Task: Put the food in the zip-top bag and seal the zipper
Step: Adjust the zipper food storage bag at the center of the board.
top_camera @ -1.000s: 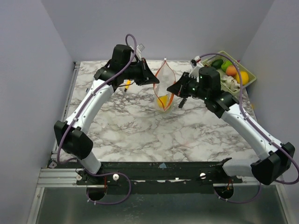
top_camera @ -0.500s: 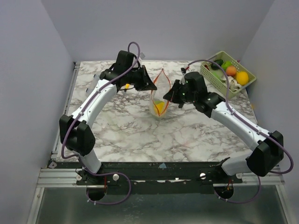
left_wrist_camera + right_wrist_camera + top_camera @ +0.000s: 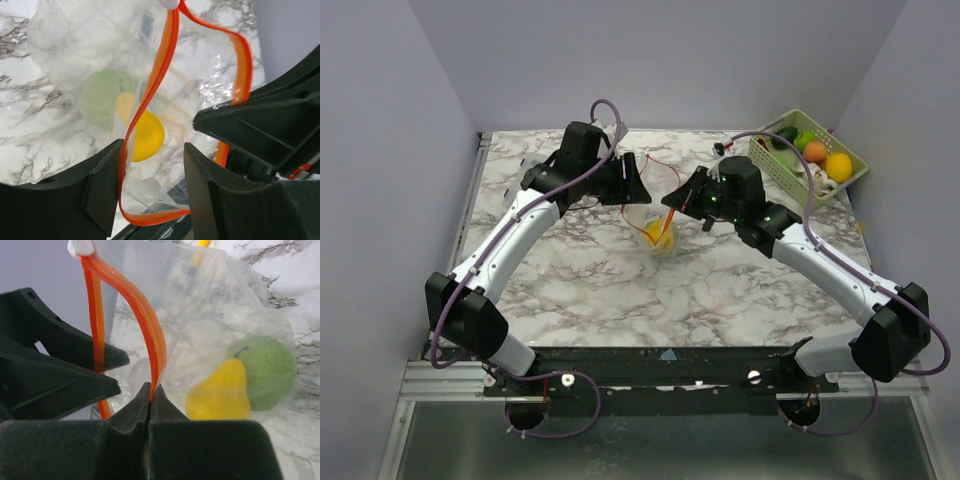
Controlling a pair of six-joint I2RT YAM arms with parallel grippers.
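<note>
Your right pincer [image 3: 151, 392] is pressed together on the zipper [image 3: 145, 325], pinching one run of the orange-red strip right at its fingertips. From there the strip climbs away to a white slider tab [image 3: 81, 247]. The zip-top bag [image 3: 220, 305] spreads out beyond and to the right of those tips. Through its clear wall you see the food: a yellow pear [image 3: 220, 397] just right of the tips, and a green apple [image 3: 265, 372] touching the pear on its far side. Your left pincer [image 3: 152, 160] stands spread, its fingers [image 3: 100, 185] well apart. One run of the zipper passes through the gap, close along the inner face of the left-hand finger; you cannot tell whether it touches. The second run bows off to the right, so the bag mouth is open. In the top view the two pincers face each other tip to tip over the marble table [image 3: 580, 290], with the bag between and below them. A pale green basket [image 3: 848, 188] sits well behind the right pincer, on its outer side, holding further toy fruits [image 3: 838, 166].
</note>
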